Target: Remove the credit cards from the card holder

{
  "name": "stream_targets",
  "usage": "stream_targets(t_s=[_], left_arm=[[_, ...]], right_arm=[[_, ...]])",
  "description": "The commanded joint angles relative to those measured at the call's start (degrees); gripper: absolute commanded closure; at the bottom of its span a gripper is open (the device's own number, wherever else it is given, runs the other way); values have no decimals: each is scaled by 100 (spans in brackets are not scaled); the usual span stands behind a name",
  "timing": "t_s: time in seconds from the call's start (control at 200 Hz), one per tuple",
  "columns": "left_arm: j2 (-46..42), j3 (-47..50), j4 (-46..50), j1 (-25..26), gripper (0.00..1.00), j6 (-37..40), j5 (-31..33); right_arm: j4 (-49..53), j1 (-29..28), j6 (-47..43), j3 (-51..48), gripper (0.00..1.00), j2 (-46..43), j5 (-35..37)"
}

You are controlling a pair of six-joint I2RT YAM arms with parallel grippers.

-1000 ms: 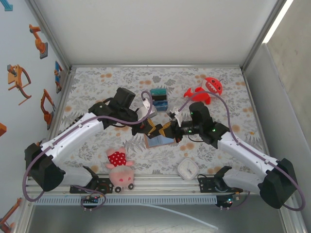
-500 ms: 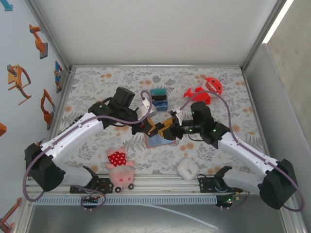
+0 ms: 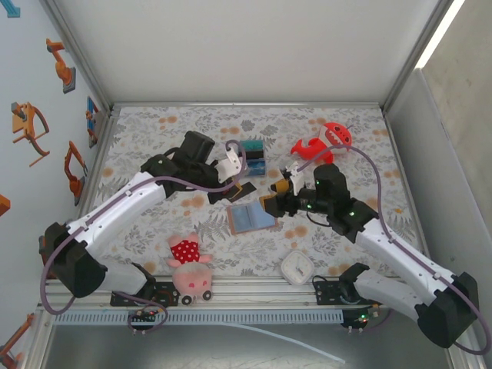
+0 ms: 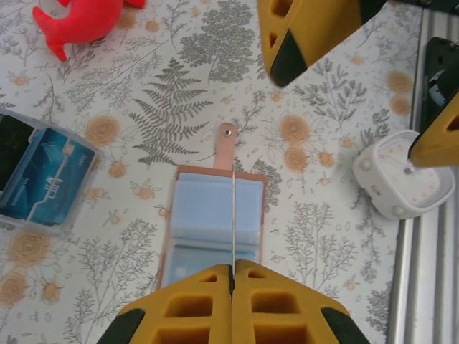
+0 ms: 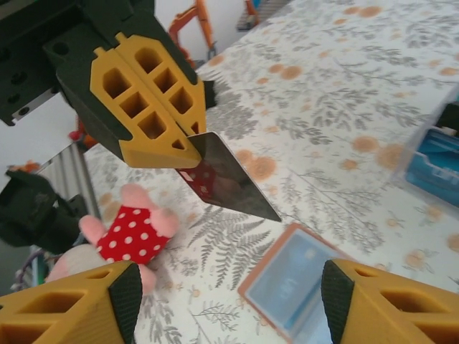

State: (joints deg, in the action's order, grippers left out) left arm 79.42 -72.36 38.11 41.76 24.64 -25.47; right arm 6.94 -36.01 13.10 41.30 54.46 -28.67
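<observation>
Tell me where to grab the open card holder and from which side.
Probably the snap tab: it juts beyond the card holder, which lies open and flat, leaving little else to pinch. Come down from above, straddling the narrow tab.

**Reporter:** What lies on the floral tablecloth (image 3: 154,131)?
**Photographer:** A red plush toy (image 3: 327,141) at the far right, with a teal, black and blue striped box (image 3: 251,156) to its left.
**Reporter:** And along the near edge?
**Photographer:** A pink plush pig in red polka dots (image 3: 188,265) and, well apart to its right, a white clock-like object (image 3: 295,267).
</observation>
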Motion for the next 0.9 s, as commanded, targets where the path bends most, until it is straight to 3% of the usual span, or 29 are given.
stream_targets(t_s=[0.0,0.275,0.696,0.896], left_arm=[[253,-273,-191,-97,100,425,229],[958,-947,-635,-352,100,541,517],[2307,-1908,-813,-873,100,939,147],[2808,-2278,-717,-893,100,1198,130]], right_arm=[[403,46,237,17,32,-136,1038],[1365,59,765,359,32,33,2620],[1769,59,1088,563,32,126,3529],[1941,59,1233,563,32,-12,3795]])
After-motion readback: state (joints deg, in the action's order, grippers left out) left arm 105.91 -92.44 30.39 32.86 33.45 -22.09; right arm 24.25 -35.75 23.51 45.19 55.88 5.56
